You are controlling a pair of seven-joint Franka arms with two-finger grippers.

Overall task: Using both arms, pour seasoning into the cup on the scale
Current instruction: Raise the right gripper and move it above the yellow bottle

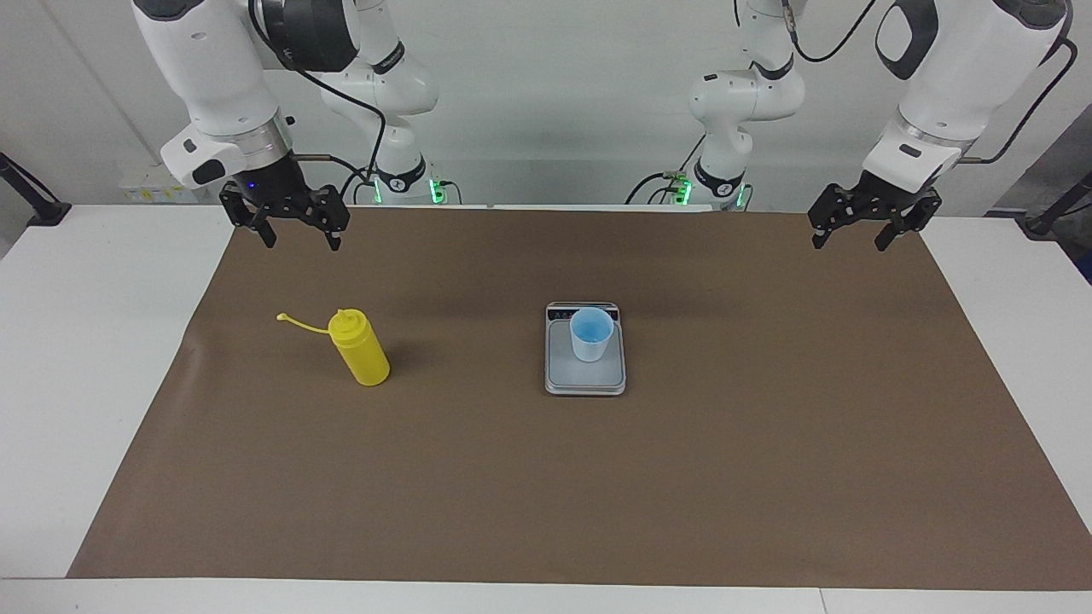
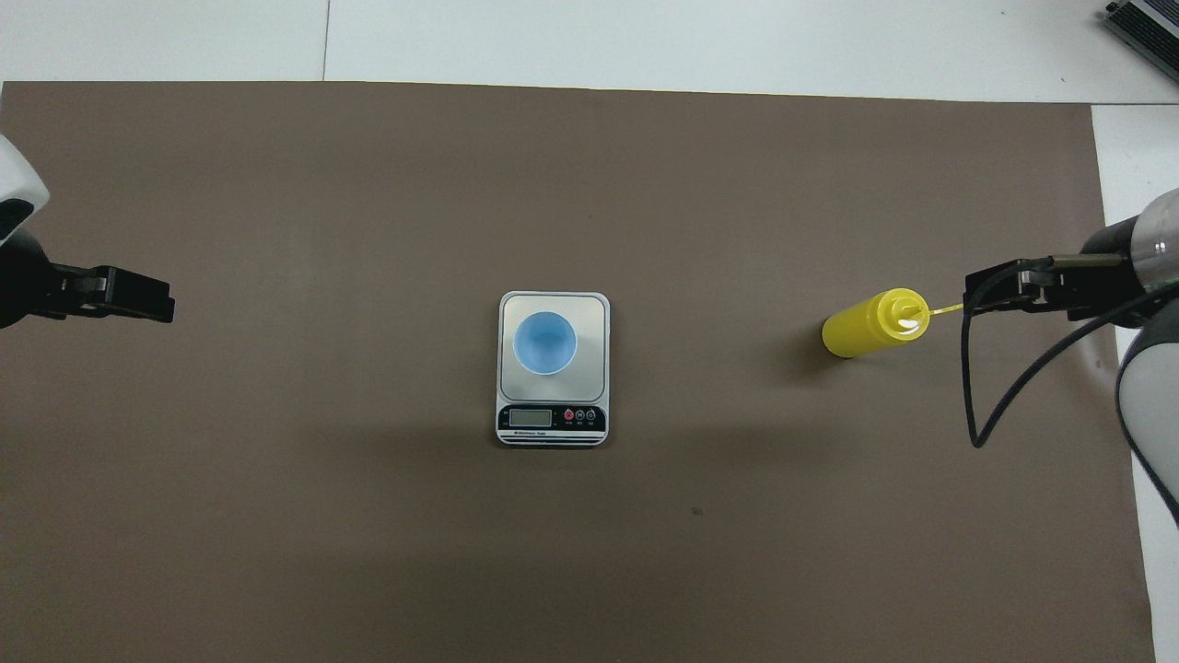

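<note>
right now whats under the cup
The scale: the cup stands on its platform, upright. The patch of platform beneath the cup is covered.

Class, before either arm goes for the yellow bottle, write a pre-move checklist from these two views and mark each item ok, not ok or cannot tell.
1. Seasoning bottle upright on the mat, toward the right arm's end: ok.
2. Bottle cap off, hanging by its strap: ok.
3. Cup upright on the scale: ok.
4. Cup holds nothing yet: ok, blue bottom visible from overhead.
5. Right gripper open, holding nothing, over the mat's edge nearest the robots: ok.
6. Left gripper open, holding nothing: ok.
7. Scale display zeroed: cannot tell.
</note>
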